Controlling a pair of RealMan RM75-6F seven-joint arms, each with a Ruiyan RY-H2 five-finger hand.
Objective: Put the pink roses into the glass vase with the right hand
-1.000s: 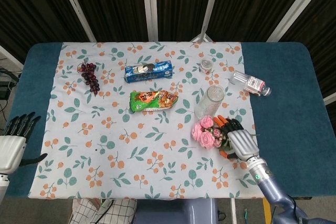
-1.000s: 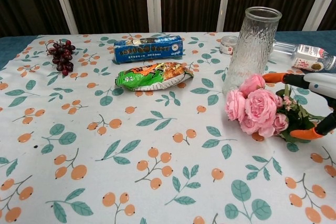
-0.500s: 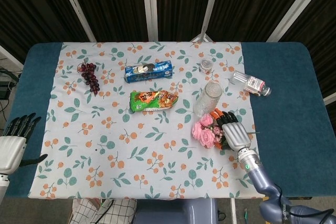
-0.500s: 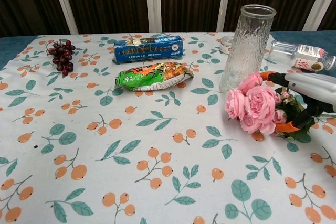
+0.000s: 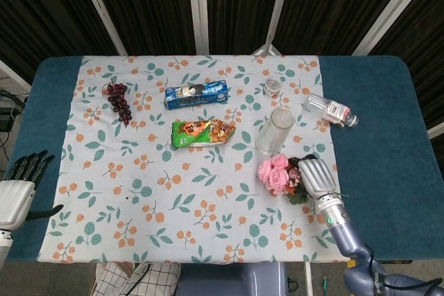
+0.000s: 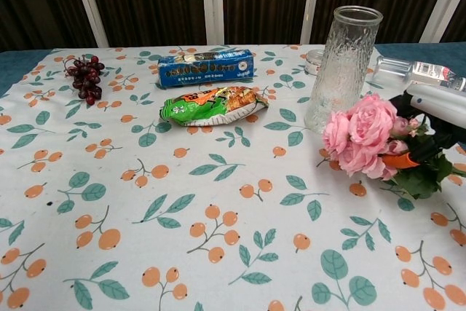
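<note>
The bunch of pink roses (image 5: 275, 172) (image 6: 362, 138) with green leaves is gripped at its stems by my right hand (image 5: 313, 177) (image 6: 431, 130), whose fingers are curled around them. The bunch looks slightly raised off the cloth, blooms pointing left. The empty ribbed glass vase (image 5: 275, 129) (image 6: 342, 67) stands upright just behind the roses, close to the blooms but apart from them. My left hand (image 5: 21, 185) rests off the table's left edge with its fingers apart, holding nothing.
A green snack bag (image 5: 202, 132), a blue biscuit pack (image 5: 197, 93) and dark grapes (image 5: 118, 100) lie on the floral cloth to the left. A small jar (image 5: 272, 87) and a lying plastic bottle (image 5: 333, 111) sit behind the vase.
My right hand has closed around the rose stems and the bunch has shifted a little right and upward. The vase has shifted slightly left, and the left hand has not moved.
</note>
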